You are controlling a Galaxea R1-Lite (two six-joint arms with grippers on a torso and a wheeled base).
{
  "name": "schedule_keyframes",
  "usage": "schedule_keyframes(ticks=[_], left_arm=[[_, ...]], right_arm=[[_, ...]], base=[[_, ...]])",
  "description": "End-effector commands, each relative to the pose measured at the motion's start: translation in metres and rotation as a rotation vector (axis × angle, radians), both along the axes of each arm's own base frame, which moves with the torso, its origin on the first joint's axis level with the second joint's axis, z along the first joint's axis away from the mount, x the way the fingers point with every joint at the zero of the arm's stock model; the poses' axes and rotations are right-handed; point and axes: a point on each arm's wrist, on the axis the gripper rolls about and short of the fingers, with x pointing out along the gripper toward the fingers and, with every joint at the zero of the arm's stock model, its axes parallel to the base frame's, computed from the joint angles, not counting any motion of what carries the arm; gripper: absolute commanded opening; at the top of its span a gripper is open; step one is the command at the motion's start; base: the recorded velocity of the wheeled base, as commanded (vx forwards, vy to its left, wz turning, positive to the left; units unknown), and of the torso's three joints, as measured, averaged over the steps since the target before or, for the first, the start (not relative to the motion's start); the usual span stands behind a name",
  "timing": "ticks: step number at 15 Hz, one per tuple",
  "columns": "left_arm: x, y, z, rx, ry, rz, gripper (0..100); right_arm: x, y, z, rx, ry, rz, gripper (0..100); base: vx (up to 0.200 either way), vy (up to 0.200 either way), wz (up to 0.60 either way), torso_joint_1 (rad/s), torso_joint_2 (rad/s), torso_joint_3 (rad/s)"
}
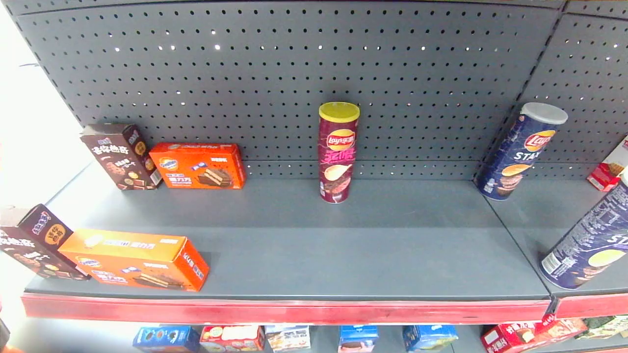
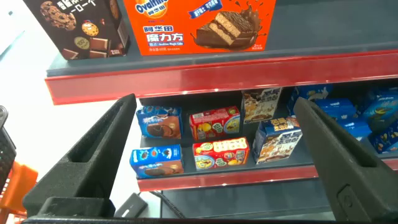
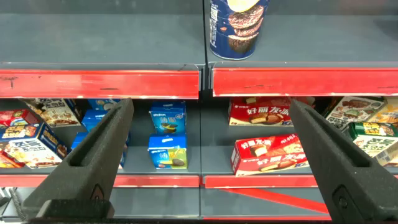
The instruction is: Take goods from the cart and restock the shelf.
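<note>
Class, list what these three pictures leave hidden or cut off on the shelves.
Head view: the front blue can is cut by the right edge; the front brown box by the left edge; the lower-shelf boxes are half hidden under the red shelf lip.
Left wrist view: the orange box is cut off by the frame edge.

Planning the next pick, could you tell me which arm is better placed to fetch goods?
Probably left: the open left gripper hangs beside black mesh with orange trim, likely the cart.
</note>
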Motion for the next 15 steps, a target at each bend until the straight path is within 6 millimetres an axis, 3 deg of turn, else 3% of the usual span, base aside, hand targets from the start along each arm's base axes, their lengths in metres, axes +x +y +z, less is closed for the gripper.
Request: schedule_keyframes(ticks=[1,8,15], left_arm=[[0.0001,0.0000,0.0000,0.000,0.001,0.000,100],[0.0001,0.0000,0.0000,-0.011,0.002,0.000,100],[0.0001,0.0000,0.0000,-0.009,0.002,0.000,100]], right_arm=[[0.0000,0.0000,0.0000,0.000,0.000,-0.001,100],[0.0000,0.0000,0.0000,0.001,0.000,0.001,100],[0.0000,0.0000,0.0000,0.001,0.000,-0.002,100]], base=[[0.000,0.000,0.00,0.000,0.00,0.000],[0.000,0.000,0.00,0.000,0.00,0.000],[0.000,0.000,0.60,0.003,0.00,0.002]])
